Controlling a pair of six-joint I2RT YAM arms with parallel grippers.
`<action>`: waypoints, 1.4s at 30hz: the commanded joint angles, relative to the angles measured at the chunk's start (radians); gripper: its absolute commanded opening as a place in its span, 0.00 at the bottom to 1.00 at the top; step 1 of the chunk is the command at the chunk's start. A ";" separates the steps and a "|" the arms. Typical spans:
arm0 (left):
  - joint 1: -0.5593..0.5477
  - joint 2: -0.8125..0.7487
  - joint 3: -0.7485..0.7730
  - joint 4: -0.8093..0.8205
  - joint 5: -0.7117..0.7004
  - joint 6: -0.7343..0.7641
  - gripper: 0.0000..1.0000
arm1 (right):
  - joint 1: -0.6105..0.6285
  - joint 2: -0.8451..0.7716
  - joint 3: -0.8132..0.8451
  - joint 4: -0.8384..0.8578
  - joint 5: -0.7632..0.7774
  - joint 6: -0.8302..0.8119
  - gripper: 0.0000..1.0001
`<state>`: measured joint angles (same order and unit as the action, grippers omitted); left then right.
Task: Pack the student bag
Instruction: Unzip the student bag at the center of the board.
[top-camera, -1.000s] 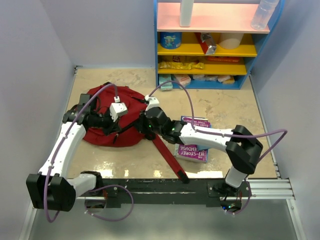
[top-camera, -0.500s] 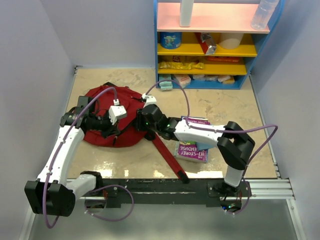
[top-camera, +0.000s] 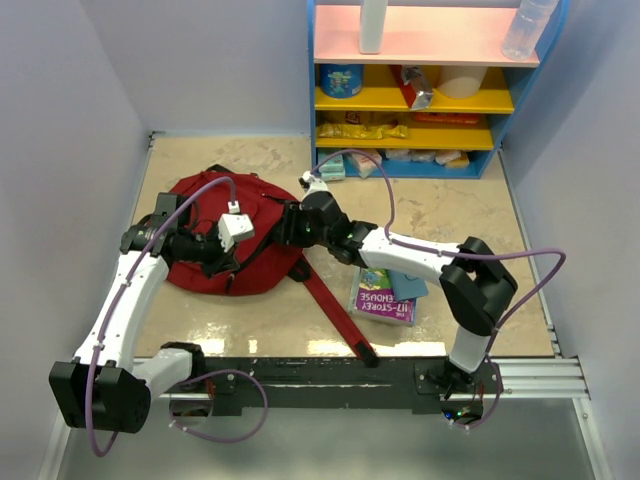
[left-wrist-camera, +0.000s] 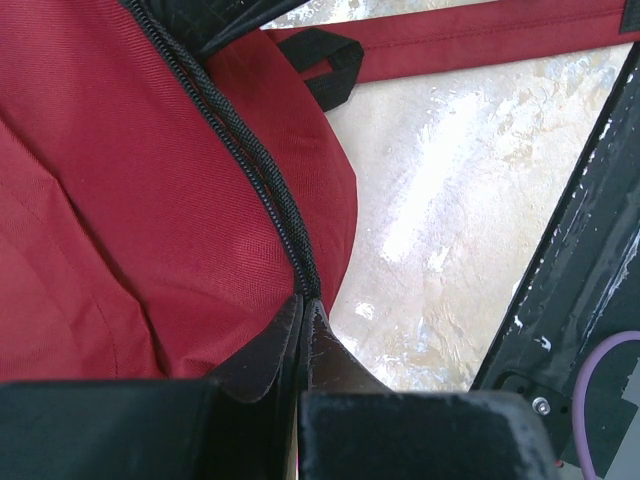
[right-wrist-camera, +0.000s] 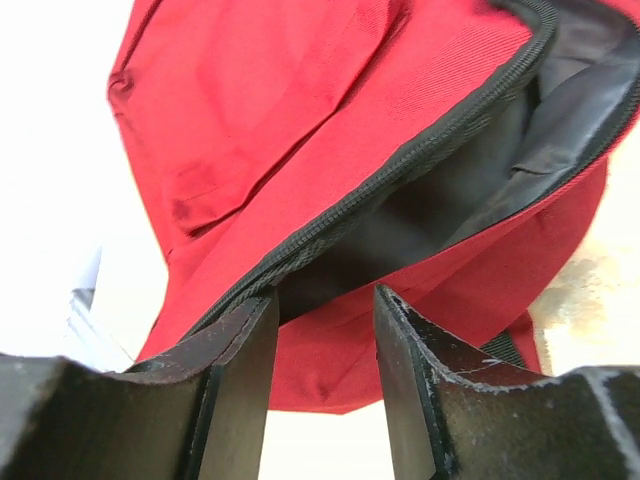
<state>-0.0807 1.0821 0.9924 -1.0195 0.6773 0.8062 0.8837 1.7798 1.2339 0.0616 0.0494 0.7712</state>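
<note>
Now wider: right end effector (right-wrist-camera: 322, 300) jaws

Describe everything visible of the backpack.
The backpack is dark-red fabric, slumped on the table, left of centre. Its black zipper is undone, the mouth showing dark lining. A long red strap trails toward the near edge. The left gripper pinches the zipper edge; the right gripper is open at the mouth.
</note>
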 joint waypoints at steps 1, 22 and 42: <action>0.006 -0.011 0.005 -0.014 0.059 0.022 0.00 | -0.009 -0.071 -0.031 0.076 -0.048 0.036 0.48; 0.004 0.010 0.005 -0.013 0.085 0.034 0.00 | -0.019 -0.089 -0.031 0.078 -0.048 0.071 0.50; 0.004 -0.002 0.018 -0.021 0.102 0.039 0.00 | -0.028 0.024 0.058 0.000 -0.089 0.073 0.06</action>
<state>-0.0807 1.0977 0.9909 -1.0225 0.7071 0.8307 0.8604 1.8336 1.2518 0.0574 -0.0254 0.8410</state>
